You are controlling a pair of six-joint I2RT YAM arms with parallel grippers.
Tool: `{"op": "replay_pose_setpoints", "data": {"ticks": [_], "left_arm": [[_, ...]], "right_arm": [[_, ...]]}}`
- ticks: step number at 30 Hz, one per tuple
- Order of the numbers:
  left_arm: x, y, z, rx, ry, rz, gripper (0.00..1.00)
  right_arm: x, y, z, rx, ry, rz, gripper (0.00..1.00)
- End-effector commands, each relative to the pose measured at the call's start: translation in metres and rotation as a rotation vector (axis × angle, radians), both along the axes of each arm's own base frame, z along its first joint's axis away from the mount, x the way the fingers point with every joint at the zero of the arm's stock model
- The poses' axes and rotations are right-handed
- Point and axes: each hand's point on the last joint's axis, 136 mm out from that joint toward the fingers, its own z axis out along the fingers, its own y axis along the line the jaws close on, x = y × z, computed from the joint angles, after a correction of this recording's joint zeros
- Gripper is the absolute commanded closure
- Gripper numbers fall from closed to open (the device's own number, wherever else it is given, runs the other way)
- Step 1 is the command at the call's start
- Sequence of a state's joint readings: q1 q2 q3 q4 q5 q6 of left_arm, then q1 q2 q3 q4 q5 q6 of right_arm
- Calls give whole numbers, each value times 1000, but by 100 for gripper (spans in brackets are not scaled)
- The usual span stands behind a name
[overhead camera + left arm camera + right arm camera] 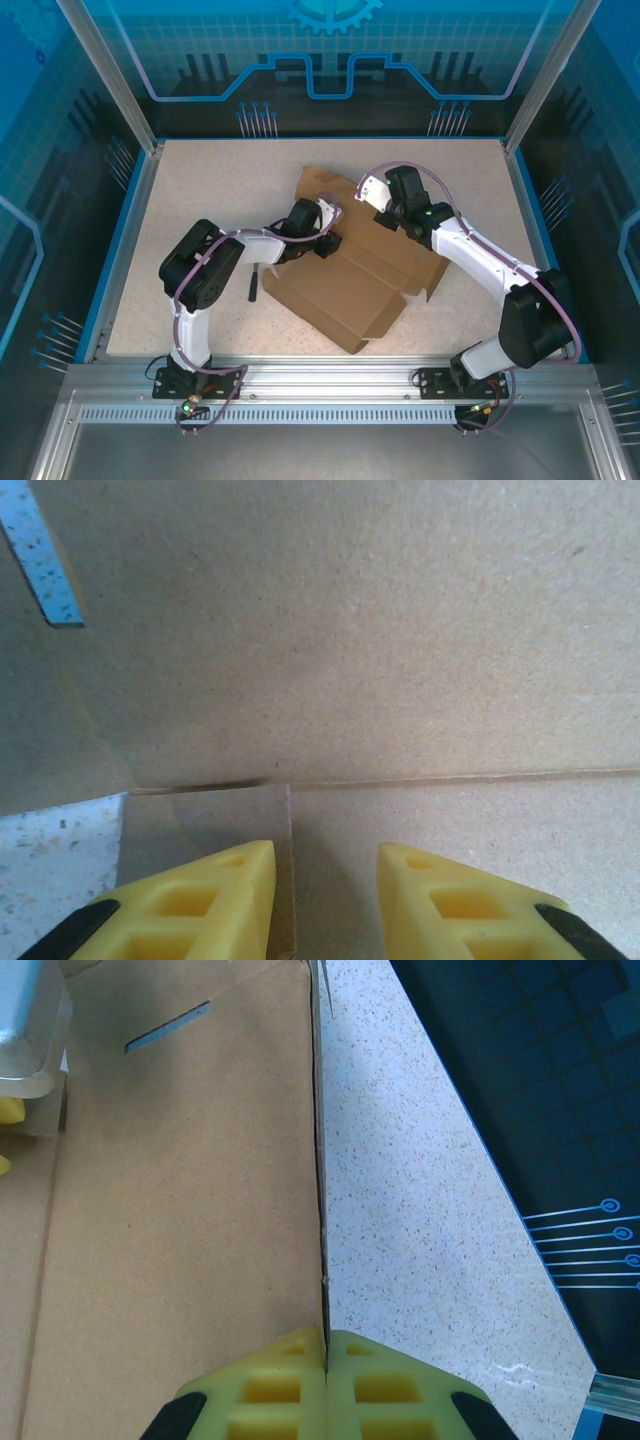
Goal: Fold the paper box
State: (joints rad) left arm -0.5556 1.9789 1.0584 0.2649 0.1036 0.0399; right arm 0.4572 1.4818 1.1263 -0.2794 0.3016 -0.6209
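The paper box (pixel 350 290) lies about mid-worktop (pixel 200 200), a partly folded sheet of brown cardboard set at an angle, with one corner pointing toward the arm bases and its far end reaching toward the back of the worktop. The left gripper (pixel 325 228) reaches in from the left over the middle of the cardboard. In the left wrist view this gripper (pixel 325 850) has its yellow fingers (pixel 230 890) apart with a clear gap between them and nothing pinched. A cardboard panel (pixel 400 630) stands close in front of them, a crease runs across just beyond the fingertips, and a strip of speckled worktop (pixel 50 850) shows at the lower left. The right gripper (pixel 372 188) sits at the far part of the box. In the right wrist view this gripper (pixel 326 1335) is closed, its two yellow fingers pressed together on the thin edge of an upright cardboard wall (pixel 180 1210), which runs straight away from the seam between them. Bare worktop (pixel 400 1210) lies to the right of that wall, and a narrow slot (pixel 167 1027) is cut in the cardboard to its left. A small black tool (pixel 253 283) lies on the worktop just beside the box's left edge, close to the left arm.
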Motion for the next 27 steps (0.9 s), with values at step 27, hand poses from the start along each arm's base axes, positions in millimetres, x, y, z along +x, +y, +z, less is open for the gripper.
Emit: {"op": "replay_pose_setpoints", "data": {"ticks": [27], "left_arm": [[36, 73, 131, -309, -37, 69, 46]], "right_arm": [[-8, -1, 18, 48, -2, 77, 100]]}}
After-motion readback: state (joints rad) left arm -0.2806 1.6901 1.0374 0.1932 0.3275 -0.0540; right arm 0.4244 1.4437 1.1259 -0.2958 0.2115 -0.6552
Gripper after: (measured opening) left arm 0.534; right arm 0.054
